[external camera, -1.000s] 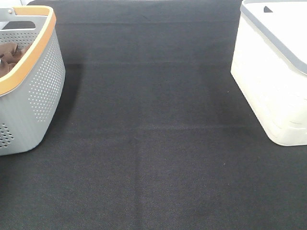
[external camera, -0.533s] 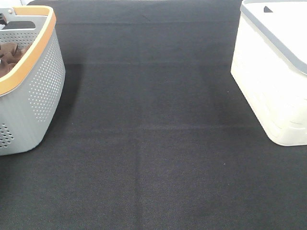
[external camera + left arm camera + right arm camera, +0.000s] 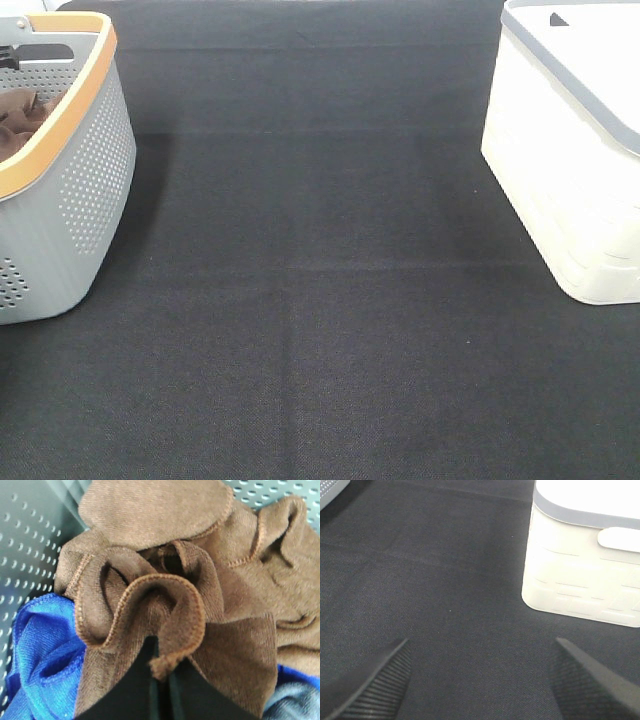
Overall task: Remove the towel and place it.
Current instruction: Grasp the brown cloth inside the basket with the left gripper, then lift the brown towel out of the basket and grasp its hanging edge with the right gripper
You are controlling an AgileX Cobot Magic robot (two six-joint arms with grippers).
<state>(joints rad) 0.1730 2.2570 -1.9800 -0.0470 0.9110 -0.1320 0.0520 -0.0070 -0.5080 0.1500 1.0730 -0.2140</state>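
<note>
Blk tbl [image 3: 320, 300]: gray basket [image 3: 80, 200], wht bin [image 3: 570, 180]

The towel [image 3: 165, 555] was reddish-brown with a matching stitched hem; the cloth [image 3: 45, 650] under it was bright blue; the basket [image 3: 85, 190] was grey, dotted with small holes, its rim orange; the worktop [image 3: 320, 300] was black weave; the bin [image 3: 560, 170] was cream-white, grey-rimmed; the left gripper [image 3: 161, 655] and right gripper [image 3: 480, 645] had black jaws, the right ones ribbed.

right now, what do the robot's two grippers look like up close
The left gripper has smooth matte black fingers tapering to narrow tips. The right gripper has broad black fingers with finely ribbed pads. No cables or markings show.
</note>
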